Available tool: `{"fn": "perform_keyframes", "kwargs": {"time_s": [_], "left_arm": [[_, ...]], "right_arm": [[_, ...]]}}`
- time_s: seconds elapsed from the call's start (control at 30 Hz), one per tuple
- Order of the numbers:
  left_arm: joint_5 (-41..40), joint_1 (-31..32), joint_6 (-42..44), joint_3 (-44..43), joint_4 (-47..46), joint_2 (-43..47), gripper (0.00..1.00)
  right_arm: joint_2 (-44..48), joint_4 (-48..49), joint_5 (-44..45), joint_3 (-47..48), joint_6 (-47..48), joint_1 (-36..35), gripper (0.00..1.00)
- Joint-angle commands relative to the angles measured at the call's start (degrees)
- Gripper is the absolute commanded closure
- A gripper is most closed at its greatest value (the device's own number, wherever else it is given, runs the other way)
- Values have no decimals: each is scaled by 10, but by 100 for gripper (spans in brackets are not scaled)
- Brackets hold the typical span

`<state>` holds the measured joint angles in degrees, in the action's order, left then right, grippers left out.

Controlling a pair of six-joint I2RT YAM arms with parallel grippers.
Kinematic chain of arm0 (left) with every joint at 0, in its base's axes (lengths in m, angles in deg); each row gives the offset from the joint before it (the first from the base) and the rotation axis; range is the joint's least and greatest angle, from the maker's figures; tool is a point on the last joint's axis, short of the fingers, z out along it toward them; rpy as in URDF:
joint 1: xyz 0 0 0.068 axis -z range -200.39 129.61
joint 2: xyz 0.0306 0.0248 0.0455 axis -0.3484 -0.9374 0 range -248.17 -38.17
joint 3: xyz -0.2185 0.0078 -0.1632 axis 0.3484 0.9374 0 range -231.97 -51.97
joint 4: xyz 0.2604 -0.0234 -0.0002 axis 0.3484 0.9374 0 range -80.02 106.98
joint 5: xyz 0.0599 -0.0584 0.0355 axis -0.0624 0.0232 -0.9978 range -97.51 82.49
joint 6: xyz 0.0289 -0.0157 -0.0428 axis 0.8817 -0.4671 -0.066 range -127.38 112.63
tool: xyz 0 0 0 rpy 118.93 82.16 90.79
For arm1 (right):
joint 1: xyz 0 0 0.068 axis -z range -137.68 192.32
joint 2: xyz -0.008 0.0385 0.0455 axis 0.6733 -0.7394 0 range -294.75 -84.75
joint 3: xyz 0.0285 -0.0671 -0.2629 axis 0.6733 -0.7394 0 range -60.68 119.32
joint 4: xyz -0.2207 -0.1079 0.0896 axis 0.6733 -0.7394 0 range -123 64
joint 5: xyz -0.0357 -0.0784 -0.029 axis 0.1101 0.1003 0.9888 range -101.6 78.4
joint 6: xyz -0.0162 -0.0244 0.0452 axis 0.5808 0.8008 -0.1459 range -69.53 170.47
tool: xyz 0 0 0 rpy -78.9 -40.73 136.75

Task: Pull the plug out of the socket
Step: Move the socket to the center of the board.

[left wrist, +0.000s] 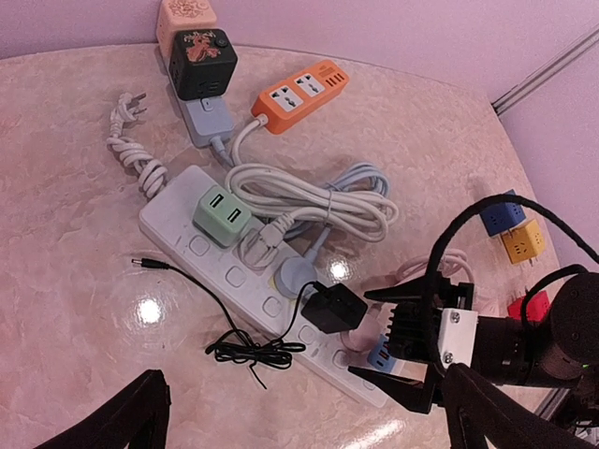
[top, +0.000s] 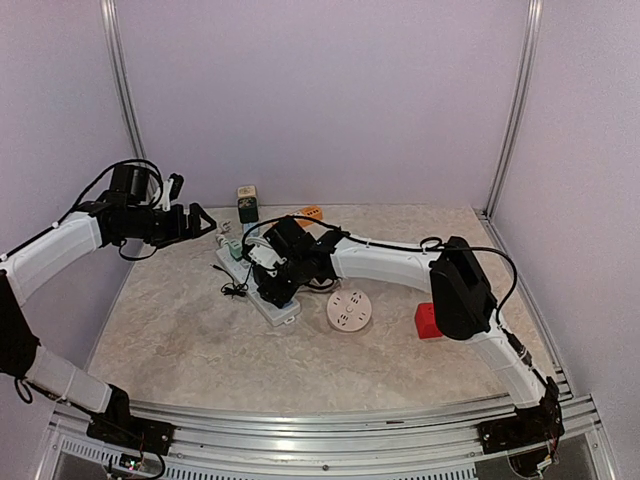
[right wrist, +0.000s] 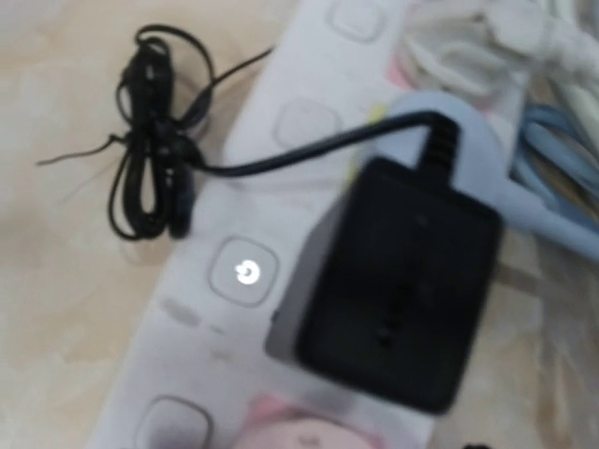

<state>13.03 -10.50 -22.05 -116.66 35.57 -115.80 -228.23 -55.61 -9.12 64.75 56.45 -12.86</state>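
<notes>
Step in hand: we judge that the right gripper (left wrist: 398, 339) is lining up on the round pink plug next to the black adapter, with no grip made yet.
Plug location: it sits seated in the white power strip (left wrist: 178, 220), toward the strip's near end. The black adapter's thin cable (left wrist: 248, 351) trails off to a bundle on the table beside the strip.
Right jaws: moderately open with nothing between them.
Left jaws: the left gripper (top: 200, 222) hangs wide open and empty, raised well apart from the strip.
Plug relative to jaws: in the left wrist view the pink plug lies at the right fingertips, centred on the gap. The right wrist view shows the plug body close below, at the bottom edge of the frame.
Doing it well: we would advance until the fingers straddle the plug's sides, close firmly, then pull straight out along the pins.
Risk: we expect the light strip to lift with the plug unless it is held down. The looped white and blue cords (left wrist: 323, 201) lie near enough to snag.
</notes>
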Motion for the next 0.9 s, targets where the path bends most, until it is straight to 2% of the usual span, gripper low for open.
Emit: {"fn": "perform_keyframes", "kwargs": {"time_s": [0.0, 0.1, 0.3, 0.47, 0.7, 0.87], "left_arm": [[-5, 0, 10, -3, 10, -7, 1], [-6, 0, 10, -3, 10, -8, 1], [-1, 0, 8, -3, 10, -10, 1], [7, 1, 5, 0, 7, -14, 1], [14, 7, 3, 2, 4, -21, 1], [12, 17, 3, 2, 4, -27, 1]], "right_arm": [[-30, -46, -48, 38, 58, 12, 30], [-27, -56, -56, 33, 65, 12, 43], [-11, -57, -117, 4, 63, 12, 59], [12, -56, -133, -25, 56, 10, 83], [81, -46, -99, -119, 43, 2, 88], [149, -33, -83, -220, 18, -15, 89]]}}
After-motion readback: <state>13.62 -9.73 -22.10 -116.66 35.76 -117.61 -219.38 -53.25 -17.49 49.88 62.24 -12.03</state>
